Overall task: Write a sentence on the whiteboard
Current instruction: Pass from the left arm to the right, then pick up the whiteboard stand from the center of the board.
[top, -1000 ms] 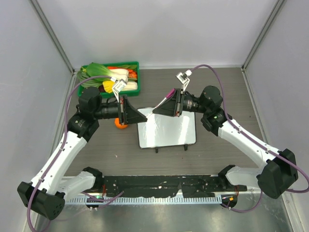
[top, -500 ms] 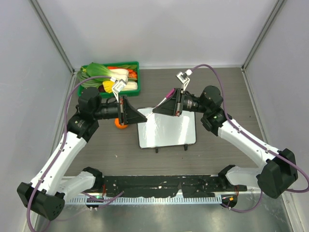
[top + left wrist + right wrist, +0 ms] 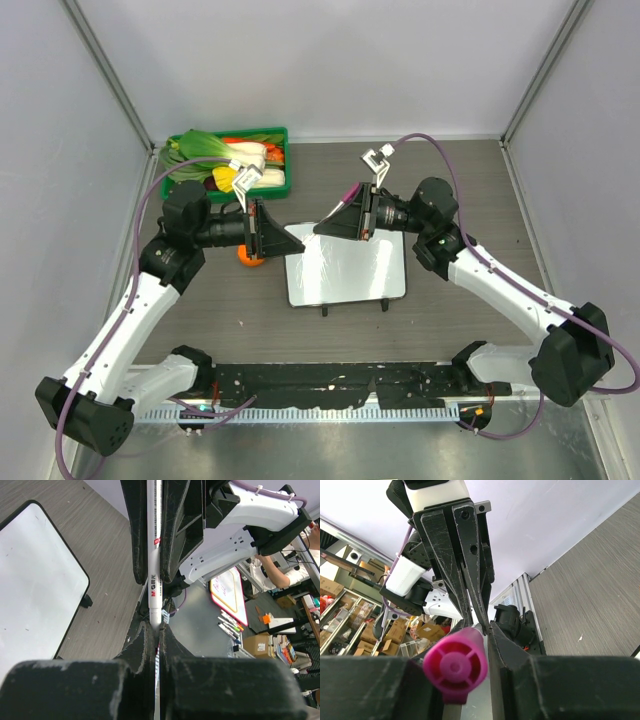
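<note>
- Left wrist view, left pincer [image 3: 156,630]: closed tight, its fingertips meeting at the narrow near end of the marker [image 3: 154,545]. You cannot tell whether they pinch that end or only touch it.
- Right pincer [image 3: 155,577]: closing on the marker's white barrel, one finger on each side. The magenta end [image 3: 454,666] juts out behind its fingers in your right wrist view.
- Likely reason for the hold: two pincers nose to nose on one pen suits uncapping or re-seating it before you write.
- Whiteboard [image 3: 345,268]: lies flat on the worktop [image 3: 260,330], well below where the pincers meet, so the pen need only come down. No writing shows on it, only glare.
- Green tray [image 3: 284,160] of vegetables: far left corner, apart from the board.
</note>
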Controlling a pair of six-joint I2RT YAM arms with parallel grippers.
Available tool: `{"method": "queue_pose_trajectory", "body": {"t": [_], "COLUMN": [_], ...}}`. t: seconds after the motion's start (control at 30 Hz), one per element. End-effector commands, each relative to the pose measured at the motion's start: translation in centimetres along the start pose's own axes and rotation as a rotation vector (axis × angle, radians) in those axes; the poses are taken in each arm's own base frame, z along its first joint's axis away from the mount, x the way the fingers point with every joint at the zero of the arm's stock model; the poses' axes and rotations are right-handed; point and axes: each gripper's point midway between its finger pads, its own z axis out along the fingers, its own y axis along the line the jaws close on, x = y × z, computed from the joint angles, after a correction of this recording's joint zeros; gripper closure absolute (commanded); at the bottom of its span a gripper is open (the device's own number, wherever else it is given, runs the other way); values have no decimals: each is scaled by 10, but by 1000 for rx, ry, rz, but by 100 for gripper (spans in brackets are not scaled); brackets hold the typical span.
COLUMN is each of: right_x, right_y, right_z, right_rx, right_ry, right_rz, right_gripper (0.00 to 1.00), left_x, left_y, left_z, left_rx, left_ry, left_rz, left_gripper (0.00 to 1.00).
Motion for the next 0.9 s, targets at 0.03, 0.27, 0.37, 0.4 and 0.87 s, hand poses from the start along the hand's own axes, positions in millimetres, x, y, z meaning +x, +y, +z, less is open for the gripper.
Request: {"method": "queue_pose_trajectory", "body": {"t": [0.03, 0.27, 0.37, 0.4, 0.87], "right_x": [-10, -9, -7, -7, -7], "right_y": [18, 17, 16, 15, 0], "right_z": [4, 6, 6, 6, 0], "right_rx": [-54, -53, -55, -52, 58], "right_ry": [-13, -15, -6, -7, -36], "right_rz": [-55, -47, -44, -47, -81], "right_gripper": [73, 80, 89, 97, 99], "left_x": [-1, 1, 1, 0, -2], "left_y": [-6, -6, -5, -4, 3], "left_z": [0, 0, 0, 0, -6], "left_rx": [20, 23, 17, 13, -80], "left_ry": [-8, -4, -11, -12, -60], "left_rz": [34, 30, 37, 38, 35], "left_gripper": [100, 100, 100, 100, 1]}}
